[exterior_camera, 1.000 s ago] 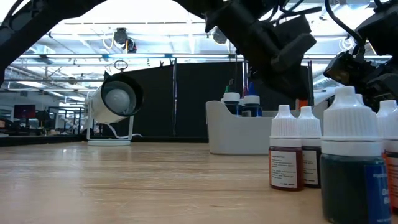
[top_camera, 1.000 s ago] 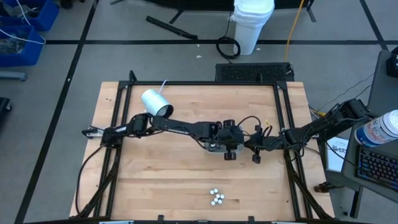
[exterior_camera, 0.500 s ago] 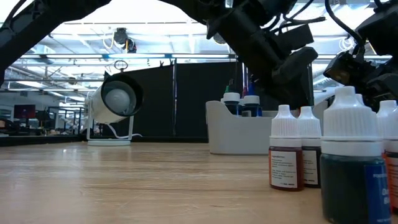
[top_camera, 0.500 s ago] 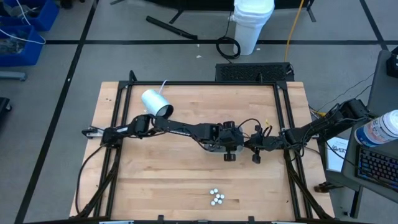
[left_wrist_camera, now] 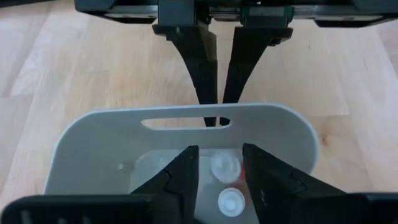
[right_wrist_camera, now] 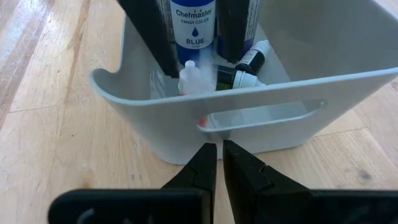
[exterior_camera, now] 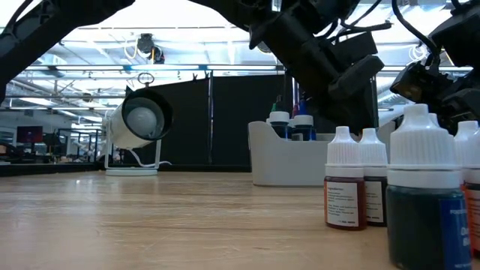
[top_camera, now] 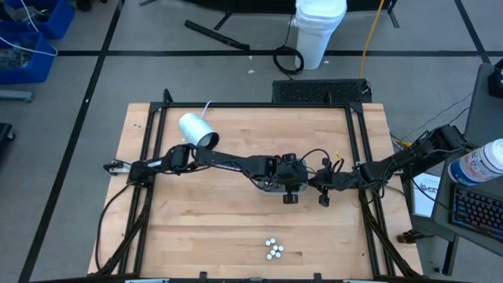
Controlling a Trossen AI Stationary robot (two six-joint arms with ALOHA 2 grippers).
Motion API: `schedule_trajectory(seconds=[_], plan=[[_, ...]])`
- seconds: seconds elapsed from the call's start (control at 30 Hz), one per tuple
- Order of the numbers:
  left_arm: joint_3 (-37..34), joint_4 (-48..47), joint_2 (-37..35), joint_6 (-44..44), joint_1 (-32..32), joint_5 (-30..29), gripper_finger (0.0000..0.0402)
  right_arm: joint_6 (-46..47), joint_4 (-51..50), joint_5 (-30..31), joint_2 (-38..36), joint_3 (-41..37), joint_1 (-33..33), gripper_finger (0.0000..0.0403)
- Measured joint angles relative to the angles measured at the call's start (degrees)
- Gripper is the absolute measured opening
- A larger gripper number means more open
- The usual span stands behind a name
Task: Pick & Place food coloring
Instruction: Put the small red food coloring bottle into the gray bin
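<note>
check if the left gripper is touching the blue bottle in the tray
Cannot tell. In the right wrist view the left gripper straddles the blue bottle inside the tray, but neither contact nor gap shows plainly.
</note>
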Motion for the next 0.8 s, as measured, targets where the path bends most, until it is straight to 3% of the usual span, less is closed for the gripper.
schedule_trajectory(seconds=[0.3,0.43,0.57,0.67,0.8], plan=[[0.12,1.54,0.00,2.42,0.00,0.03,0.0145,0.02,-0.02,-0.11,0.00,0.00,0.00,0.0022],[3.77,-0.83,-1.15,6.67,-0.65,-0.20,0.0143,0.02,-0.11,-0.11,0.01,0.02,0.00,0.0022],[12.04,-12.81,-7.26,9.73,-2.83,-1.85,0.0143,0.00,-0.43,-0.13,0.01,0.02,0.00,0.0022],[17.40,-27.61,-13.40,11.50,-5.06,-1.48,0.0134,-0.53,-0.78,-0.10,0.01,0.02,0.02,0.0022],[12.66,-38.33,-23.00,10.14,-8.53,-0.07,0.0076,-1.67,-0.90,-0.07,0.02,0.02,0.00,0.0022]])
